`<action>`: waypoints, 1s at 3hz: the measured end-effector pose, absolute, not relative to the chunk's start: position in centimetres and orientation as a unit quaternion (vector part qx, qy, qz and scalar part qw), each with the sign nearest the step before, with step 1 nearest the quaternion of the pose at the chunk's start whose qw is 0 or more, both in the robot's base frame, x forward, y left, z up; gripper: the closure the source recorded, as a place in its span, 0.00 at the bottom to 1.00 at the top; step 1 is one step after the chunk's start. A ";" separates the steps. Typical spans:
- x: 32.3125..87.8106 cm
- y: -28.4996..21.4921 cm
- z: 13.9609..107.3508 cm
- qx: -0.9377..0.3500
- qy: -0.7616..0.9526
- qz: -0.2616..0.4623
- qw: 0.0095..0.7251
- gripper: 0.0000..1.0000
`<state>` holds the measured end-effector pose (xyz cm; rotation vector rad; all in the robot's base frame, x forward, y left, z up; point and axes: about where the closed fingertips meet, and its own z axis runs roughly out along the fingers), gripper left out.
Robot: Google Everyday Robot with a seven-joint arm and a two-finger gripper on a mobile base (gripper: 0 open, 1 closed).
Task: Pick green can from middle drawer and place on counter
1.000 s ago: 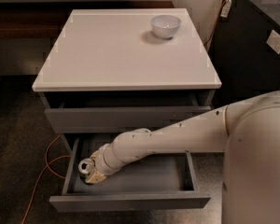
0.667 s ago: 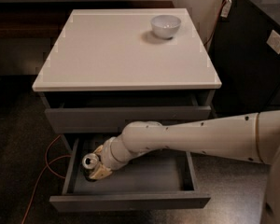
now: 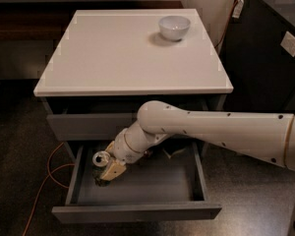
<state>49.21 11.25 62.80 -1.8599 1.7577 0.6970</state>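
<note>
The middle drawer (image 3: 137,212) is pulled open below the white counter (image 3: 128,58). The green can (image 3: 100,167), with its silver lid up, is at the drawer's left side, tilted a little. My gripper (image 3: 108,170) reaches down into the drawer from the right, and its tan fingers (image 3: 116,169) are shut on the can's side. The can seems held slightly above the drawer floor. The white arm crosses the drawer's right half and hides part of its back.
A white bowl (image 3: 174,27) stands at the counter's far right. The top drawer front (image 3: 86,127) is pulled out a little. A black cabinet (image 3: 265,58) stands close on the right. An orange cable (image 3: 48,178) lies on the floor at the left.
The gripper and the can have moved up and a little right from the drawer's left end. The arm's elbow has swung higher, in front of the top drawer.
</note>
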 end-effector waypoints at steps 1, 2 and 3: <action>49.2 11.2 62.8 -0.680 0.643 0.255 0.242 1.00; 48.3 12.0 65.5 -0.692 0.639 0.233 0.242 1.00; 47.4 13.1 71.8 -0.711 0.631 0.191 0.246 1.00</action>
